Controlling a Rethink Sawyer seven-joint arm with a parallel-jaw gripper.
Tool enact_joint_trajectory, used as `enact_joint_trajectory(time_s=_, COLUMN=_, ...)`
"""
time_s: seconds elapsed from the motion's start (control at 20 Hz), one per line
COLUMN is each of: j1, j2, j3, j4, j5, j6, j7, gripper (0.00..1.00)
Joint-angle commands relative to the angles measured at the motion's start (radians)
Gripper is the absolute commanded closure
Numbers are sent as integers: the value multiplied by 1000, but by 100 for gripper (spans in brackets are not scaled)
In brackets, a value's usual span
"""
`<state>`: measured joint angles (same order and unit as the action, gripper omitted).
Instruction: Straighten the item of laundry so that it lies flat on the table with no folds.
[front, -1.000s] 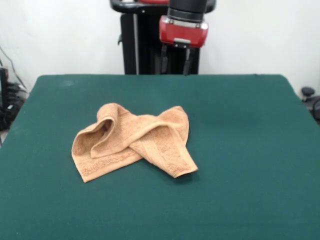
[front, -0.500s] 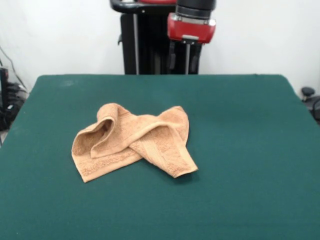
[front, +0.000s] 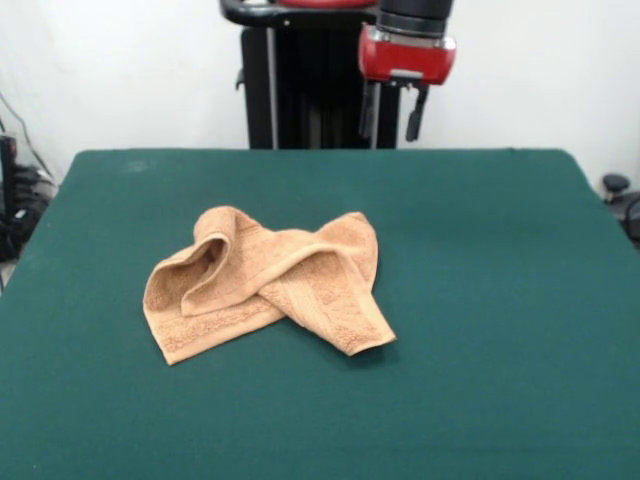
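The tan-orange towel (front: 268, 283) lies crumpled on the dark green table (front: 480, 300), a little left of the middle. Its left part is rolled over into a loop and its right part is folded over with a border band showing at the near corner. My gripper (front: 390, 132) hangs from the red wrist at the top of the front view, above the table's far edge, up and to the right of the towel. Its two dark fingers (front: 367, 118) stand apart and hold nothing.
The robot's black pedestal (front: 290, 80) stands behind the table's far edge. Cables and dark equipment (front: 15, 200) show past the left edge, and a dark object (front: 620, 200) past the right edge.
My gripper has moved to the right and slightly up along the far edge of the table. The towel has not moved.
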<state>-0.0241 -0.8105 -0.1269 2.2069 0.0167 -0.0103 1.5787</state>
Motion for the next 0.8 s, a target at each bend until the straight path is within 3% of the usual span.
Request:
enact_joint_trajectory(time_s=0.05, j1=1, j2=82, j3=56, j4=-176, j5=52, j6=174, j7=135, gripper=0)
enact_joint_trajectory(time_s=0.45, j1=-20, j2=107, j3=76, j4=-290, j5=27, j6=277, j7=102, gripper=0)
enact_joint_trajectory(time_s=0.8, j1=-26, j2=226, j3=105, j4=-439, j5=28, j6=352, j7=98, gripper=0)
